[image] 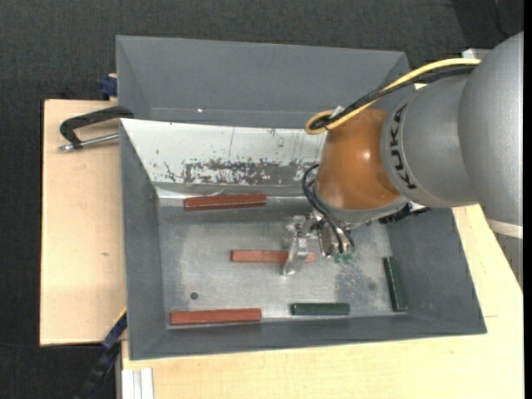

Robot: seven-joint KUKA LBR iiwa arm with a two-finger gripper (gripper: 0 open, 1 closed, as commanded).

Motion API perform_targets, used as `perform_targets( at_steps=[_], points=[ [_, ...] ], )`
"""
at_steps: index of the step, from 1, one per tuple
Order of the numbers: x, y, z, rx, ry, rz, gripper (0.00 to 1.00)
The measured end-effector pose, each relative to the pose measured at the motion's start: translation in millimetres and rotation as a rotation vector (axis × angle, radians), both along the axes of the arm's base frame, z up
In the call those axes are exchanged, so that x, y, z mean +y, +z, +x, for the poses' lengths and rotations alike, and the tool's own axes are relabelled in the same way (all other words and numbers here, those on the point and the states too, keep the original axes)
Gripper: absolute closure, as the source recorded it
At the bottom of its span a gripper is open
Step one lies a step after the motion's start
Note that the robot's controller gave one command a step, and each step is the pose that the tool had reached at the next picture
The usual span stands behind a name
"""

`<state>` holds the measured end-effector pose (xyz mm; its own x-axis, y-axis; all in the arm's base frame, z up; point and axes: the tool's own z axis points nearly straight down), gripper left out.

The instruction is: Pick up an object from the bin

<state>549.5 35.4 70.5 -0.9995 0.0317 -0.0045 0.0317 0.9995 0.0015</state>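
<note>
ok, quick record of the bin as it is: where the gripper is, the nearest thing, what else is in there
gripper: gripper over the middle of the bin, at the right end of the middle red bar
nearest thing: middle red bar, flat, running left-right
other red bars: back red bar along the back wall; front red bar along the front wall
green bars: front green bar, right of the front red bar; right green bar by the right wall, running front-back
held: cannot tell
</note>
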Motion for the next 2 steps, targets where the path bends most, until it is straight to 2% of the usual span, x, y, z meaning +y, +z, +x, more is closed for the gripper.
perform_targets(
  at_steps=[1,2],
  points=[
    [0.0,0.1,0.0,0.000,0.000,0.000,1.00],
    [34.3,189.6,9.6,-0.010,-0.006,0.002,1.00]
  ],
)
